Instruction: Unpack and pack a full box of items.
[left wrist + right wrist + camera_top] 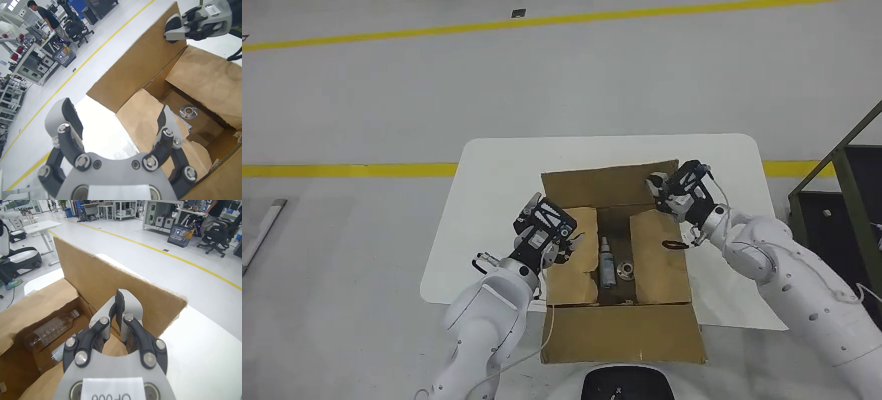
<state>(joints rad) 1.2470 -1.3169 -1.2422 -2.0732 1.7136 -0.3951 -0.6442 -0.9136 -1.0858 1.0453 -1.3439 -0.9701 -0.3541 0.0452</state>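
Closed right gripper (119,298) touches the box's upright flap (90,275).

bright even indoor light, dim box (607,185) interior, bowed edges

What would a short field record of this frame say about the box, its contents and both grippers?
Box: cardboard box, open, on the white table
Flap: far flap stands upright
Contents seen: clear bottle and metal flange, lying inside
Right arm: right gripper shut against the far flap's inner face
Left arm: left gripper open, above the box's left side
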